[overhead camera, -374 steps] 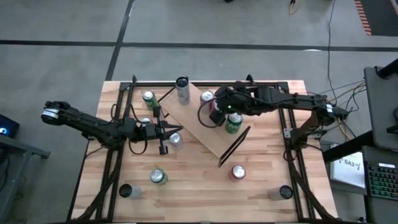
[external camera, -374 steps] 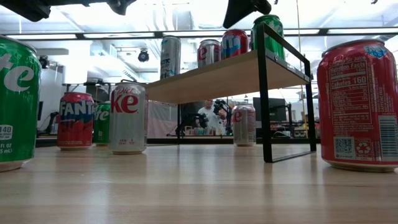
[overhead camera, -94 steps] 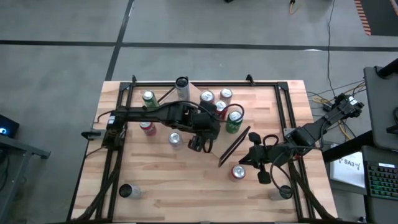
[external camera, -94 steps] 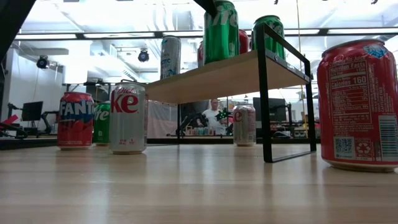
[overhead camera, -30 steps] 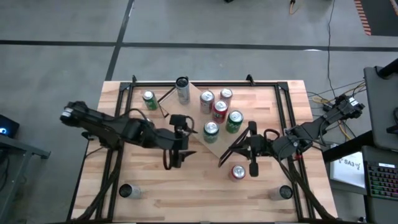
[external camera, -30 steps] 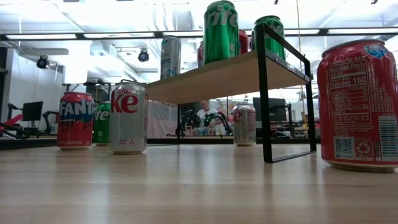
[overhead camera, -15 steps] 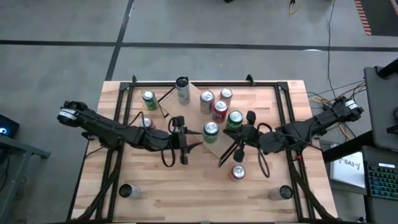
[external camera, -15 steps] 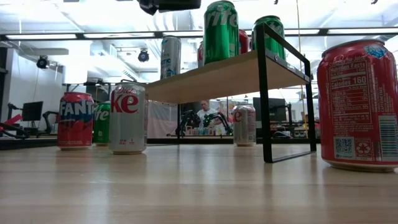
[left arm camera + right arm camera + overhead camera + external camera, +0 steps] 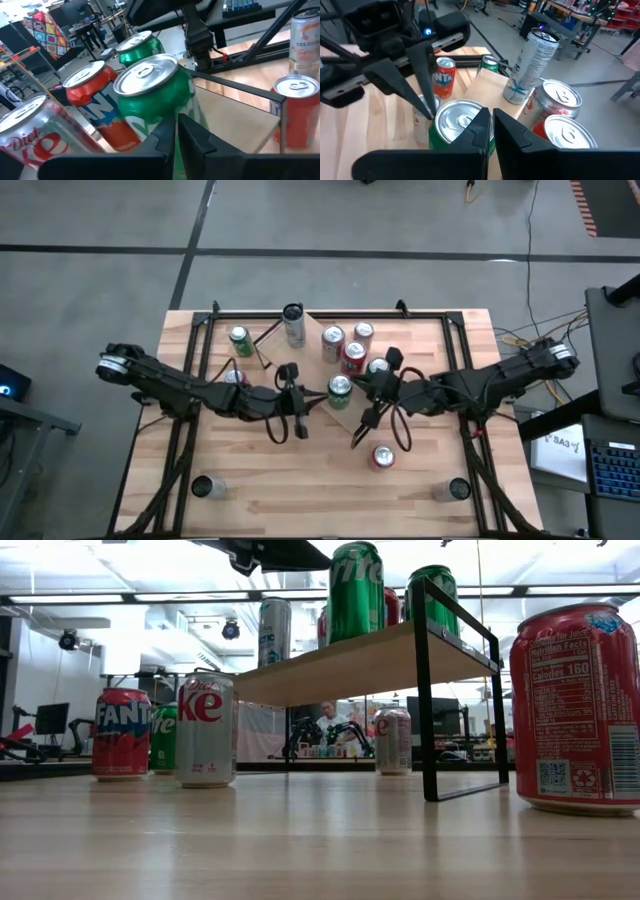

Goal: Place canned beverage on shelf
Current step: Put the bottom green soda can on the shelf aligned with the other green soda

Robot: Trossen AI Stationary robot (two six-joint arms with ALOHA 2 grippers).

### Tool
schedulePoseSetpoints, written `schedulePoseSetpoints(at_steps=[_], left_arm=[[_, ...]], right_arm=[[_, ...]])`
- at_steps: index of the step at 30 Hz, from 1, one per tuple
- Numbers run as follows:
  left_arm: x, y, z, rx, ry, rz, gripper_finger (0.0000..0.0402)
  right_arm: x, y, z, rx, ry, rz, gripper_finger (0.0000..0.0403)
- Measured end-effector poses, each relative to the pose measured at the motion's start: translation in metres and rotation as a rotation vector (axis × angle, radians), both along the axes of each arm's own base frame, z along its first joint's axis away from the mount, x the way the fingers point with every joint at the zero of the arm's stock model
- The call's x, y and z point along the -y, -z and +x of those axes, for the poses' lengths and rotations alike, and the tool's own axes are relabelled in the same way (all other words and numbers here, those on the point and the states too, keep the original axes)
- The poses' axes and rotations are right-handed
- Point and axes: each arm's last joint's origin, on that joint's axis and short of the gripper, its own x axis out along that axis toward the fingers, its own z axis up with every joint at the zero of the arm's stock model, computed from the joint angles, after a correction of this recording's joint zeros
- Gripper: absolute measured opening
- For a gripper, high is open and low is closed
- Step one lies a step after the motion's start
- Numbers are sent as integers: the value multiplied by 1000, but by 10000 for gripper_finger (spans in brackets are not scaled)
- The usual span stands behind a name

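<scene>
Green can [image 9: 339, 387] looks parked on the shelf [image 9: 312, 362], both end effectors [image 9: 300, 416] [image 9: 374, 386] closed and empty, so next grab the red can [image 9: 382, 456] off the counter.

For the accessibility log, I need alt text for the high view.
Seen from above, both grippers, left and right, are shut and flank a green can on the shelf, beside four other cans. A red can stands on the table.
</scene>
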Motion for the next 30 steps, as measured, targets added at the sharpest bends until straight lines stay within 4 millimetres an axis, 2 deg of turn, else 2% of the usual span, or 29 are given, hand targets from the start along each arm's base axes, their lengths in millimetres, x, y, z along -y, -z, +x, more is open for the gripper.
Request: schedulePoseSetpoints(at_steps=[13,23,30], left_arm=[[0,-1,0,10,-4,-17,0],[-2,-1,0,17,-54,-16,0],[-2,-1,0,17,-57,-16,0]], right_arm=[[-5,11,20,-153,2,-48,12],[-7,4,22,-249,31,-9,12],[-14,-3,20,-250,-35,24,12]])
